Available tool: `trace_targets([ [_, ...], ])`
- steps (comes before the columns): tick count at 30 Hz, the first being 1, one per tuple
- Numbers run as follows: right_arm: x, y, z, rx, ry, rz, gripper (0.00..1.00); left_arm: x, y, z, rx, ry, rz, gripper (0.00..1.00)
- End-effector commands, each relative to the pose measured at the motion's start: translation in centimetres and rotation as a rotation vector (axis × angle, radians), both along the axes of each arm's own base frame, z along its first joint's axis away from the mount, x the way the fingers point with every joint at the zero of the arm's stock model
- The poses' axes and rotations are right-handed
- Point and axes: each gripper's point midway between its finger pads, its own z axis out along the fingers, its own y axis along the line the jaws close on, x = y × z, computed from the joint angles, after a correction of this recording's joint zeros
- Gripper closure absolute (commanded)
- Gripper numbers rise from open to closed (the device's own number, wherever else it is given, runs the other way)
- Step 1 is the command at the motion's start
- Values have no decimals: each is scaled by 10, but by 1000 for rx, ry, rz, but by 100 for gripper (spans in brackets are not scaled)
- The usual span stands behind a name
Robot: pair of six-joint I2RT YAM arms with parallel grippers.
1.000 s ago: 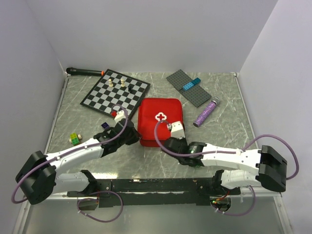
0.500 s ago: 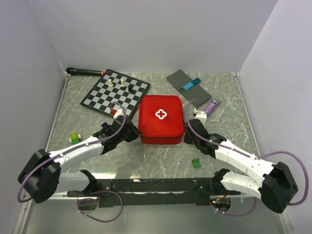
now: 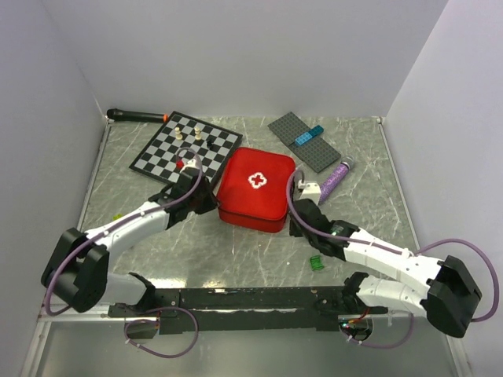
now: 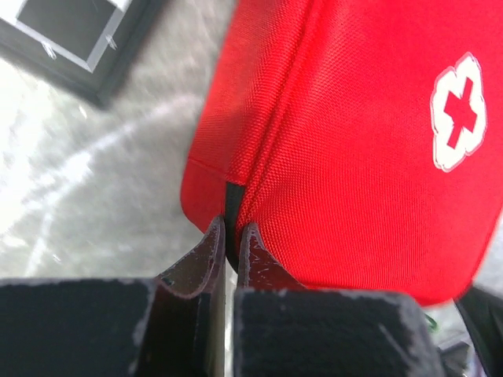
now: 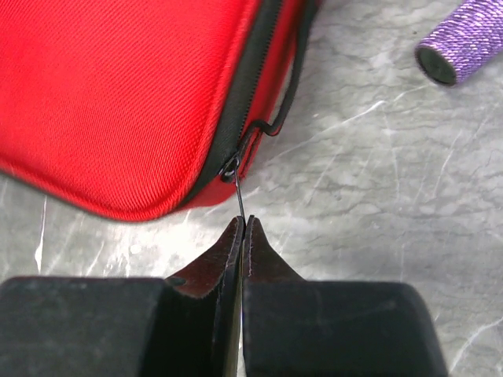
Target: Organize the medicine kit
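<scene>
Rounded red woven-fabric medicine kit (image 3: 253, 191) lies on the marbled table (image 3: 369, 157), just beside the chessboard (image 3: 186, 146). The left jaws pinch a half-hidden black strip (image 4: 232, 203) at its seam; the right jaws clamp its thin wire zipper pull (image 5: 236, 196).

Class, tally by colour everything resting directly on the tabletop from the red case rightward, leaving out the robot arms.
Red: 1, medicine kit
Grey: 1, baseplate
Purple: 1, glitter tube
Green: 1, small brick
Total: 4
</scene>
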Motion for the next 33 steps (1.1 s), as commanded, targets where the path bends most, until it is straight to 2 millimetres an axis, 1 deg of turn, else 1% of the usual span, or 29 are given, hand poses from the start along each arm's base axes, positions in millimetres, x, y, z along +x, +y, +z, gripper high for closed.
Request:
trace_targets([
  [1, -15, -18, 0, -166, -30, -32, 100, 17, 58, -24, 304, 17, 22, 99],
  [4, -22, -12, -2, -181, -26, -22, 100, 34, 58, -22, 336, -10, -23, 99],
  [7, -24, -6, -5, -176, -22, -5, 100, 52, 61, -23, 379, -27, -39, 99],
  [11, -21, 2, -4, -181, -27, 18, 100, 76, 64, -22, 386, -36, -31, 99],
  [18, -17, 21, 1, -184, -54, 109, 100, 109, 69, -23, 392, -45, -59, 99],
  [21, -16, 30, 1, -185, -55, 150, 100, 120, 75, -19, 384, -47, -39, 99],
  [22, -16, 32, 1, -191, -53, 156, 100, 124, 77, -13, 376, -51, -21, 99],
  [23, -15, 33, 1, -197, -51, 160, 100, 124, 82, -9, 375, -39, 0, 95],
  [24, -15, 35, 1, -197, -48, 167, 100, 123, 85, -5, 368, -31, 17, 86],
  [26, -15, 37, 1, -197, -46, 176, 100, 118, 84, 6, 328, -33, 26, 64],
  [27, -14, 39, 1, -196, -45, 179, 100, 114, 83, 17, 300, -51, 36, 52],
  [28, -14, 40, 1, -197, -43, 182, 100, 108, 81, 21, 272, -51, 45, 43],
  [29, -13, 41, 2, -197, -42, 185, 100, 102, 80, 29, 239, -62, 59, 34],
  [30, -13, 42, 2, -202, -41, 187, 100, 95, 76, 32, 199, -60, 62, 29],
  [32, -13, 43, 2, -202, -39, 194, 100, 82, 64, 46, 93, -82, 69, 23],
  [33, -13, 44, 2, -206, -39, 197, 100, 73, 50, 51, 32, -92, 46, 20],
])
